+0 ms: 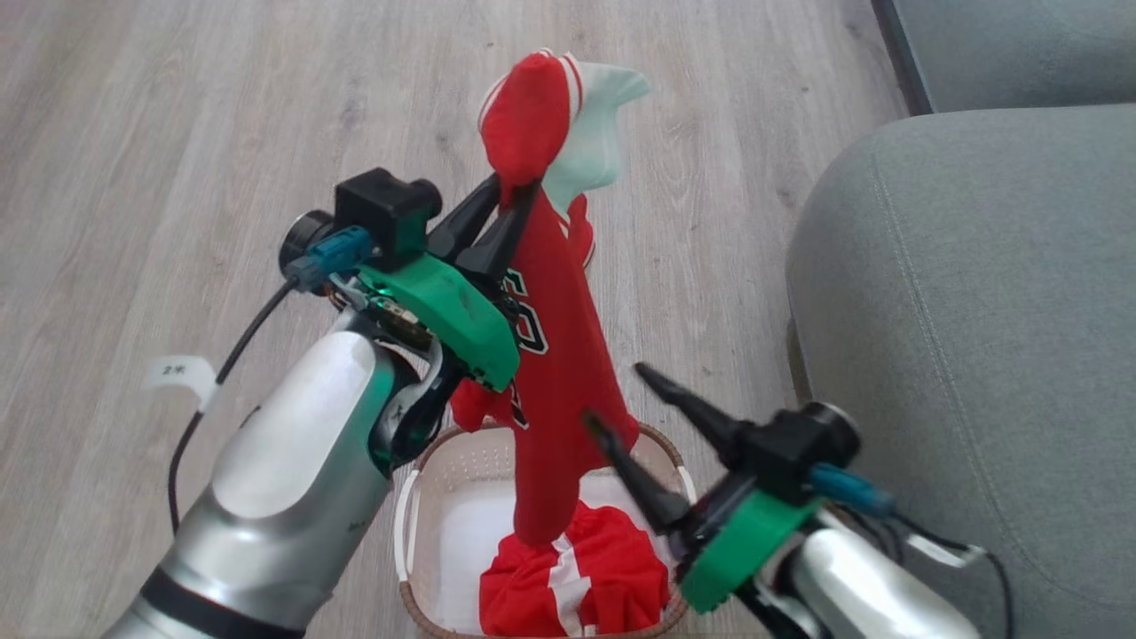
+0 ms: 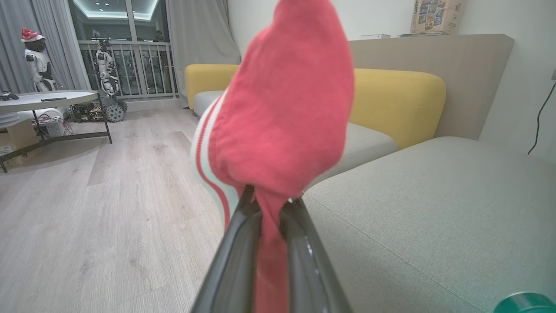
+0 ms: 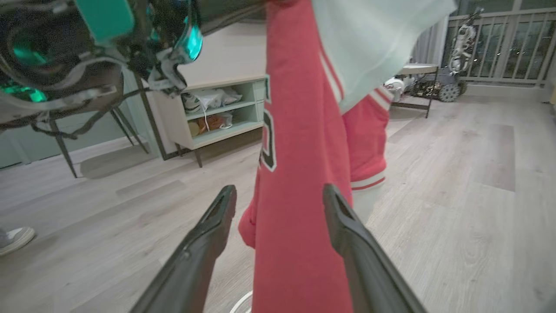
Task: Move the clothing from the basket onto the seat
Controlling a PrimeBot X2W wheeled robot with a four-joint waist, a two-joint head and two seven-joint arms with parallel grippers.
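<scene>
My left gripper [image 1: 515,191] is raised above the floor, shut on the top of the red jersey [image 1: 550,355]. The jersey hangs straight down, and its lower end reaches into the cream basket [image 1: 408,524]. Red shorts [image 1: 612,577] with a white stripe lie bunched in the basket. My right gripper [image 1: 617,397] is open beside the jersey's lower part. In the right wrist view the jersey [image 3: 299,174] hangs between the spread fingers of that gripper [image 3: 278,193]. In the left wrist view the fingers of the left gripper [image 2: 271,198] pinch the red cloth [image 2: 286,100]. The grey-green seat [image 1: 976,311] lies to the right.
Pale wood floor [image 1: 177,133] spreads to the left and beyond the basket. A yellow-backed sofa [image 2: 395,100] stands past the seat [image 2: 434,217]. A shelf unit [image 3: 217,113] and a person's shoe [image 3: 13,239] show far off, and a round table [image 2: 43,98] stands across the room.
</scene>
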